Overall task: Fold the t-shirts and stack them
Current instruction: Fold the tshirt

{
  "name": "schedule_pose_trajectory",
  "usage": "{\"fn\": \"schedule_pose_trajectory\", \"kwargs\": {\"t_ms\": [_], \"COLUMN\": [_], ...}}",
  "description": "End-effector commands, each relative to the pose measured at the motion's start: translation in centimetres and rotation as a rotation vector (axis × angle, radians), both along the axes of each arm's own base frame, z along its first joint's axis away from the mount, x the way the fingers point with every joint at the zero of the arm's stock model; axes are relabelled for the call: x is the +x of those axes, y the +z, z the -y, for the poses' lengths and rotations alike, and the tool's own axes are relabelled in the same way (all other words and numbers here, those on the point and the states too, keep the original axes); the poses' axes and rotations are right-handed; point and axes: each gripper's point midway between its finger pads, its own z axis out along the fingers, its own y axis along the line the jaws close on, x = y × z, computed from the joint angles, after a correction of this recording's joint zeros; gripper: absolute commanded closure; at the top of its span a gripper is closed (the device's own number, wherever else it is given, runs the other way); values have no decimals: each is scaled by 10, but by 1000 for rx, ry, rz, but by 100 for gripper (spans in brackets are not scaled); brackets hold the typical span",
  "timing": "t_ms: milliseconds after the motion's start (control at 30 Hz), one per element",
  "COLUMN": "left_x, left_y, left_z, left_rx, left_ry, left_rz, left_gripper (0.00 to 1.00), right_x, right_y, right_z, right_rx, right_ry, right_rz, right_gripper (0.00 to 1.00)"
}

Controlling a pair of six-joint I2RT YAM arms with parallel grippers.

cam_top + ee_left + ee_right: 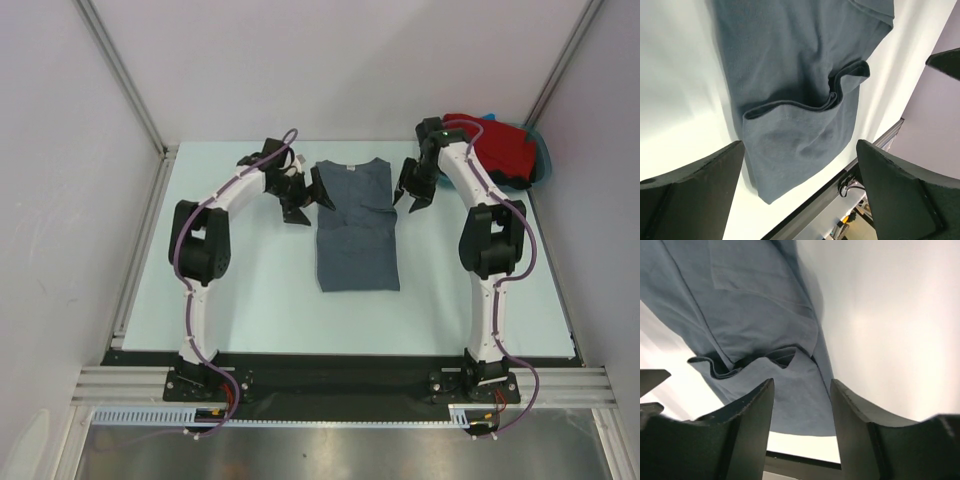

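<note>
We see only part of the bright red cloth t-shirt (495,145) in the top view. The right arm's white link (462,170) crosses its left side, and the dark cloth (515,180) at its near edge is too small for us to name. The teal plastic tub (545,158) shows just a sliver of rim beside it.

Whatever lies beneath the top layer of the folded slate-grey cloth t-shirt (357,225) is hidden from us. The left wrist view cuts this shirt (790,65) at its top edge. The right wrist view cuts the shirt (740,300) at top and left, where it blurs.

The bottom edges crop the black fingers (690,200) of the left gripper (800,147) and the fingers (740,440) of the right gripper (801,382).
</note>
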Motion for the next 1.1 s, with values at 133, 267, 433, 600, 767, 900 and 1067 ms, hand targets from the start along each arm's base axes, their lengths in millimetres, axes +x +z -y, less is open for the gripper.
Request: {"fn": "schedule_pose_trajectory", "kwargs": {"t_ms": [133,267,433,600,767,900,1067], "left_x": [-9,-31,-54,-69,-63,-44,-29], "left_y": [54,57,63,68,36,19,-5], "left_z": [-1,4,21,51,70,76,79], "left_rx": [-54,-110,-214,-401,-398,-365,-334], "left_ry": [-39,-53,-106,-167,-172,-151,-134], "left_rz": [132,113,116,58,-10,-6,-21], "left_gripper": [0,0,0,0,0,0,0], "right_x": [-38,-59,-73,-76,-60,-50,-42], "right_y": [25,11,4,-11,-37,-55,-83], "right_z": [-30,-47,-69,-84,-83,-78,-65], "right_rx": [90,114,165,194,155,117,77], "right_ry": [98,156,204,222,207,193,154], "right_rz": [-43,-81,-111,-144,-148,-165,-189], "right_gripper": [51,66,77,80,81,83,83]}}
